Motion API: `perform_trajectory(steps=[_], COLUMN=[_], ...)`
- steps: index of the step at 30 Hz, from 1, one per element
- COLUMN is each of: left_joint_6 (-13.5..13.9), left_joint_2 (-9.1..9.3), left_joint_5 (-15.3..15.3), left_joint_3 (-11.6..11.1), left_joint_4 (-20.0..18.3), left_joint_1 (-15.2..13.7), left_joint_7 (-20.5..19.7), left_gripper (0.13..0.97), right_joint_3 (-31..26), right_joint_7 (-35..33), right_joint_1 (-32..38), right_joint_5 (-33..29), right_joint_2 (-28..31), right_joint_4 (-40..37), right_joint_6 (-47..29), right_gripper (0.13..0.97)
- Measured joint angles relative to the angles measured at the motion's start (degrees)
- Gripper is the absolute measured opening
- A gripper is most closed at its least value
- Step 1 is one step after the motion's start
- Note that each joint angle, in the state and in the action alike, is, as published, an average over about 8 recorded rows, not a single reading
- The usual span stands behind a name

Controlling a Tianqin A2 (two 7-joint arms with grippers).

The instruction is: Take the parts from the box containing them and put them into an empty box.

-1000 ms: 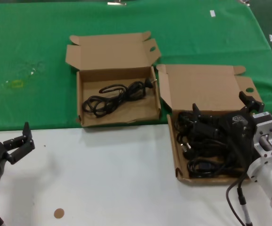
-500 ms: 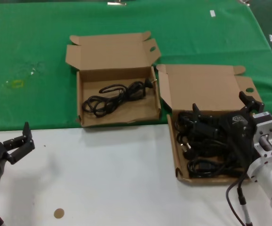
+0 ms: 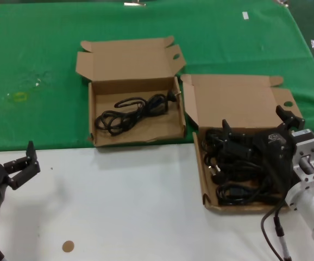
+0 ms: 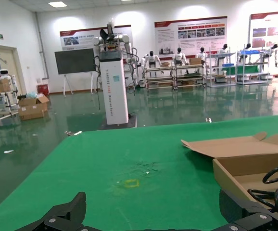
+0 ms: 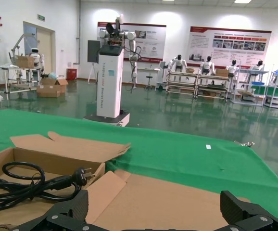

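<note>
The box containing the parts [image 3: 205,179] lies at the right, across the edge between white table and green cloth, lid open, full of tangled black cables [image 3: 238,168]. My right gripper [image 3: 257,124] hangs open just above those cables; in the right wrist view this gripper [image 5: 153,211] faces the box's raised lid [image 5: 177,197]. The other box [image 3: 92,117] lies on the green cloth to the left and holds one coiled black cable [image 3: 132,111] with its plug [image 5: 81,175]. My left gripper [image 3: 20,163] waits open over the white table at the near left, holding nothing.
A green cloth [image 3: 37,54] covers the far half of the table; the near half is a white surface [image 3: 124,206]. A small brown disc [image 3: 68,246] lies near the front edge. A faint yellow mark [image 4: 131,183] shows on the cloth.
</note>
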Motion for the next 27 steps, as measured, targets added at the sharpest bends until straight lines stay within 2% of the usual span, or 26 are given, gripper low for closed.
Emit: perform_trajectory(steps=[27], left_joint_6=[0.0], left_joint_2=[0.0], left_joint_5=[0.0], left_joint_3=[0.0], left_joint_4=[0.0], left_joint_1=[0.0], left_joint_7=[0.0], left_gripper=[0.966], right_joint_3=[0.0], right_joint_7=[0.0], right_joint_1=[0.0], right_joint_5=[0.0], right_joint_2=[0.0], right_joint_4=[0.0], right_joint_6=[0.0], right_gripper=[0.966])
